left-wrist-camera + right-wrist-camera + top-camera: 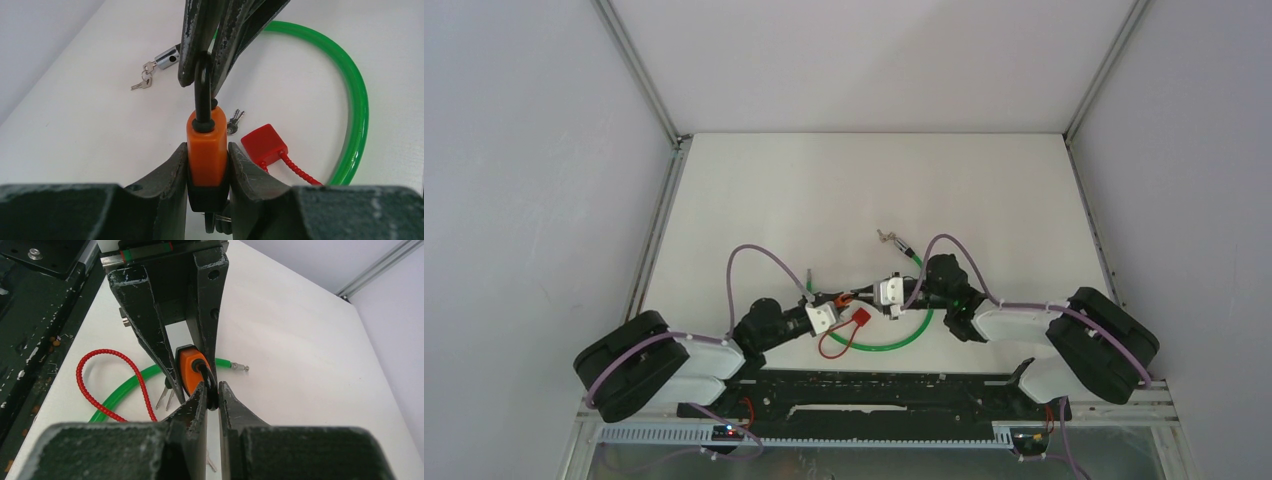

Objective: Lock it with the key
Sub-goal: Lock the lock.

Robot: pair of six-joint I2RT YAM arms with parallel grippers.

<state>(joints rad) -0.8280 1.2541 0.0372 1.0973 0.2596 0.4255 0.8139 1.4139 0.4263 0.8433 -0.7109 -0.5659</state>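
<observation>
Both arms meet over the middle of the counter (984, 190), toward its near half, and share the orange padlock (206, 132) between them. The left gripper (207, 160) has its jaws pinching the padlock's body on its 2 flat sides. The padlock's black base sits down between them and the black shackle (202, 85) points away toward the other arm. The right gripper (212, 390) comes in from the opposite side, its jaws pressed together on the loop of the shackle.

A pair of small keys (234, 121) shows just behind the padlock, beside a red tag (263, 143) with a red beaded cable (100, 375) curling off toward the near edge. Dark metal shows under the padlock's base, but it is too hidden to tell whether a key sits in it.

A green cable (357, 100) arcs across the counter to the right of the padlock. Farther off lie a silver lock head (167, 57) and its bunch of keys (142, 80), well apart from both grippers.
</observation>
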